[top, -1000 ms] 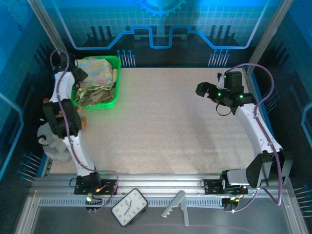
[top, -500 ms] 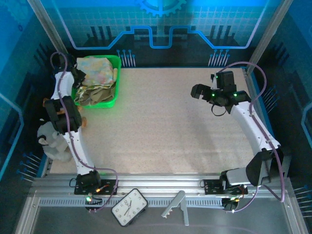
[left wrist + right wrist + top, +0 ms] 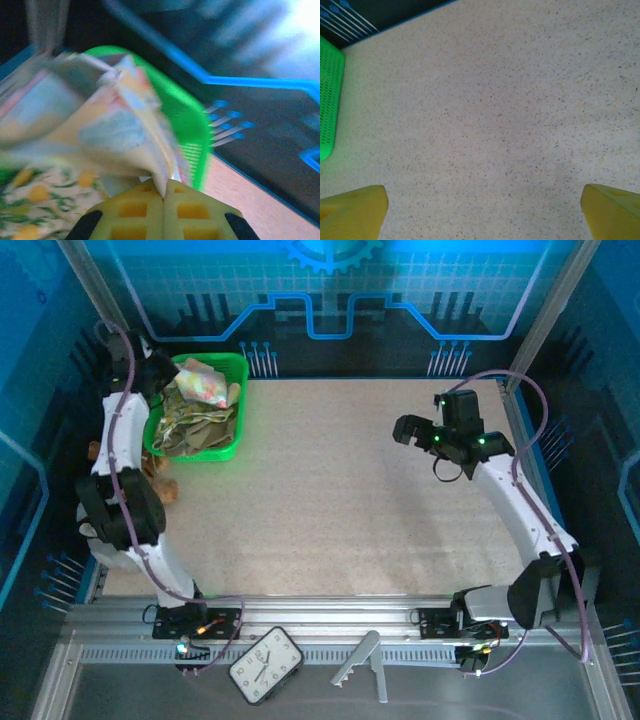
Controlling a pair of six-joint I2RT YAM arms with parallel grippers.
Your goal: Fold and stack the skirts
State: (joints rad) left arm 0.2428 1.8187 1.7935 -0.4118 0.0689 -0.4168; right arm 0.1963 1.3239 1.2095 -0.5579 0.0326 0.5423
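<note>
Pastel cloth of the patchwork skirt (image 3: 100, 125) is pinched by a fold between the fully closed jaws of the left gripper (image 3: 163, 194), and the bunched garment is held just above the green basket (image 3: 238, 410), near its far rim. Beneath it, inside the basket, the yellow-green floral skirt (image 3: 30, 200) and the olive-khaki skirt (image 3: 200, 435) are seen piled loosely; a grey-lavender one cannot be made out. The right gripper (image 3: 415, 428) is held wide open and empty, well apart from the basket, over the bare counter (image 3: 330, 510). Only a thin edge appears to be gripped, so the cloth could slip free if it is pulled quickly. A trailing hem could also be snagged on the basket wall, or a lower skirt could be dragged out, and the light basket might then be tipped or shifted.
</note>
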